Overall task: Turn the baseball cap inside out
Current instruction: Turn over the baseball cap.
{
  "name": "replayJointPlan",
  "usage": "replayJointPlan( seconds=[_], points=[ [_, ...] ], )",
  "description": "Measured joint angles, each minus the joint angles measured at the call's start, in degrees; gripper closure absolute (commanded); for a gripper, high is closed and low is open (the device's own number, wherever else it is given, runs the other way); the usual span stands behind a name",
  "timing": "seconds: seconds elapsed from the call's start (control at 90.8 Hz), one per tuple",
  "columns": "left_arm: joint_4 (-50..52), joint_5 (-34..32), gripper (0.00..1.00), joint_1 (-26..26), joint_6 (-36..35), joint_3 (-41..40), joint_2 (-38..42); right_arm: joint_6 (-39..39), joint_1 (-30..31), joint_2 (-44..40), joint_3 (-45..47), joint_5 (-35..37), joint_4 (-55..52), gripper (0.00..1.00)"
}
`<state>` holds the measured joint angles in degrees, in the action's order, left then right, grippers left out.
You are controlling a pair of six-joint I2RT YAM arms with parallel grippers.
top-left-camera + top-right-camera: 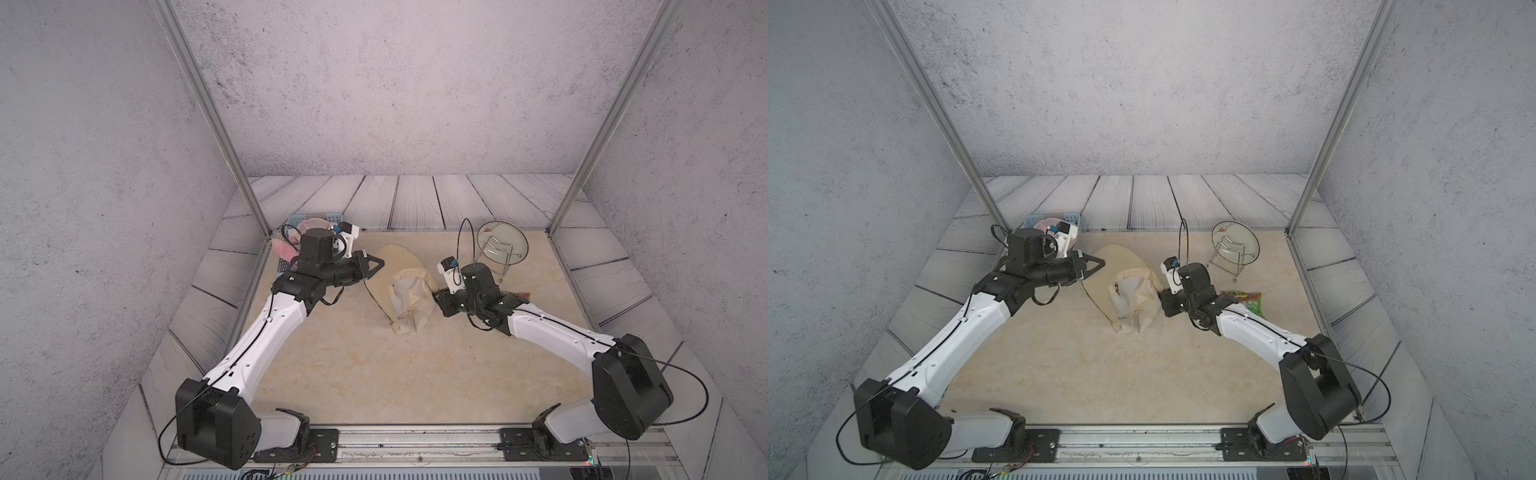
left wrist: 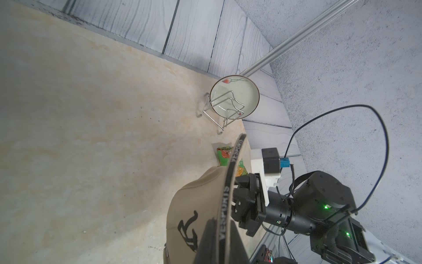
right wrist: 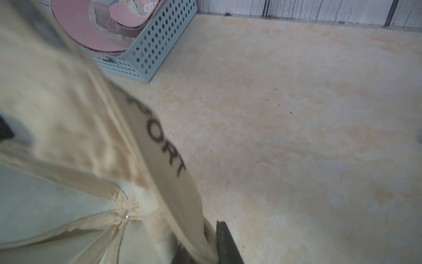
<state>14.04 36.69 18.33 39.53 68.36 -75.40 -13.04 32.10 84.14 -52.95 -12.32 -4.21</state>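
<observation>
Both jaws on cap (image 1: 409, 299) (left brim, right crown).

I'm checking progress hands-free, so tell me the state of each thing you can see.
Cap: crown turned out, lining showing.
Left pincer: shut on the cap's brim.
Right pincer: at the cap, nearly shut.
Plate: standing upright.
Basket: holds a pink cap.
Packet: lying flat.

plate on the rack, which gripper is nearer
Right. The right gripper is at the cap, on its plate side; the left gripper is across the cap, by the basket.
</observation>
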Motion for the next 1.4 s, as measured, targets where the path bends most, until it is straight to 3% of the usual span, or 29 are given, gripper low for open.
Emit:
replayJointPlan(
  seconds=[0.099, 0.297, 0.528, 0.661, 0.903, 1.145, 1.398],
  points=[
    [-2.97, -0.72, 1.0, -0.87, 0.31, 0.0, 0.35, -0.15, -0.09, 0.22, 1.29, -1.31, -1.75, 1.0],
    [-4.7, -1.14, 1.0, -1.14, 0.52, 0.0, 0.63, -2.49, -0.09, 1.18, 1.64, 1.73, -3.69, 1.0],
    [-0.74, -8.39, 1.0, -1.14, 1.92, -0.2, 1.07, -1.33, -0.09, -0.28, 3.32, -0.24, -3.32, 0.65],
    [0.57, -14.69, 1.0, -0.83, 10.71, -2.19, 2.27, 0.28, -0.07, -5.92, 7.32, -4.98, -1.25, 0.55],
    [5.07, -26.1, 1.0, 3.82, 27.8, -3.3, 2.91, 0.74, 4.7, -12.22, 9.14, -7.74, 3.82, 0.51],
    [7.76, -39.01, 1.0, 8.13, 43.01, -7.04, 5.79, -1.99, 13.75, -13.03, 9.62, 1.29, 7.96, 0.49],
    [9.35, -46.18, 1.0, 11.06, 51.91, -8.63, 6.75, -4.33, 16.81, -12.15, 9.11, 9.18, 10.91, 0.47]
  ],
)
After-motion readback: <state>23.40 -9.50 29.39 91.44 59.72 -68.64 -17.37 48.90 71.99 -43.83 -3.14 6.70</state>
